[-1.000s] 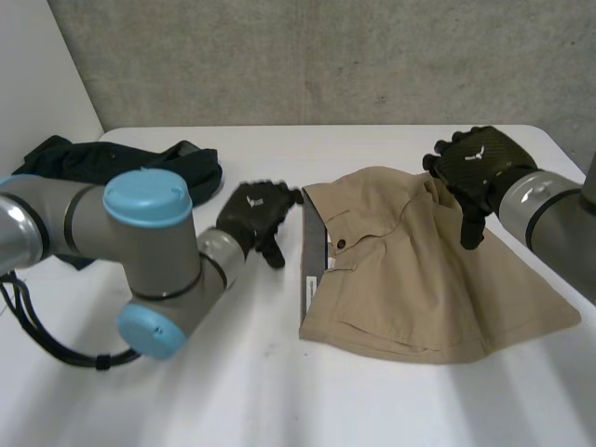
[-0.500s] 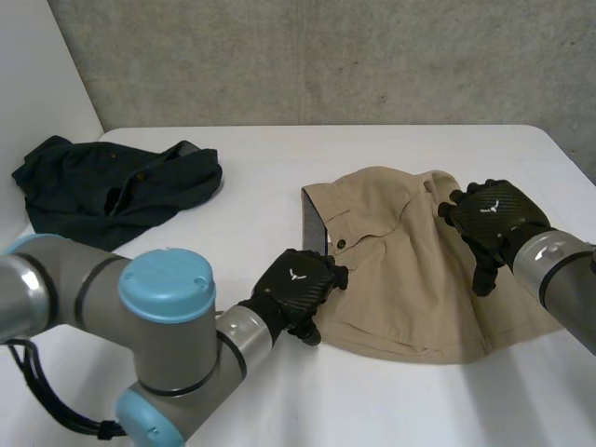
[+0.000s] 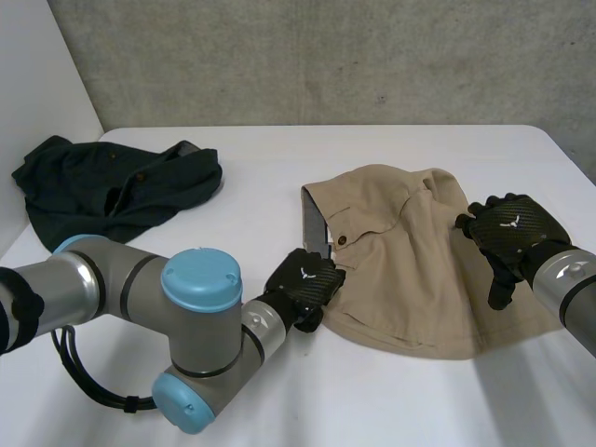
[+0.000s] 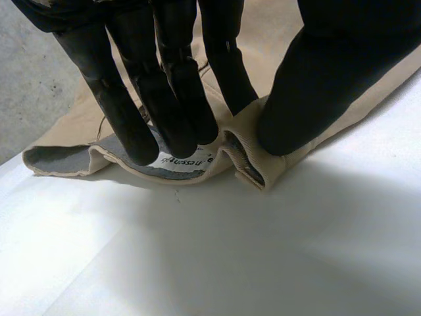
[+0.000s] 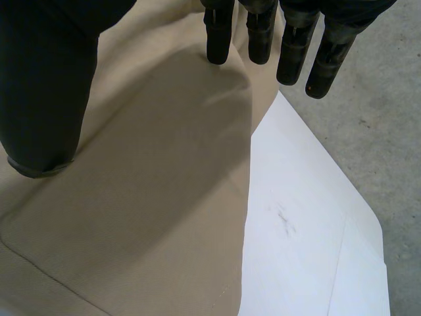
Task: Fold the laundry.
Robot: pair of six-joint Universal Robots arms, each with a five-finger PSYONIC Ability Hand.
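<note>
Right now my left robot hand (image 3: 303, 287) sits at the near left corner of the tan garment (image 3: 410, 270), which lies spread on the white bench (image 3: 391, 400) a little to my right of the middle. Seen from my left wrist, the fingers (image 4: 164, 99) lie nearly straight with their tips on the grey lining inside the waistband (image 4: 253, 161), just above a white label (image 4: 181, 160). The thumb (image 4: 309, 85) presses on the tan cloth from the other side. A small ridge of waistband is bunched up between thumb and fingers, so this robot hand has the garment's edge pinched.

My right robot hand (image 3: 507, 233) is at the garment's right edge, well apart from the left one. From its own wrist, the fingers (image 5: 260, 33) are straight and spread, the thumb (image 5: 43, 85) stands off to the side, and nothing is held. Tan cloth lies under the palm, with the cloth's edge and bare bench just beside the fingertips. I cannot tell whether the fingertips touch the cloth.

The garment lies mostly flat, with a dark button (image 3: 342, 242) near the waistband on its left side. A dark garment (image 3: 112, 186) lies crumpled at the bench's far left corner, well apart from both robot hands.
</note>
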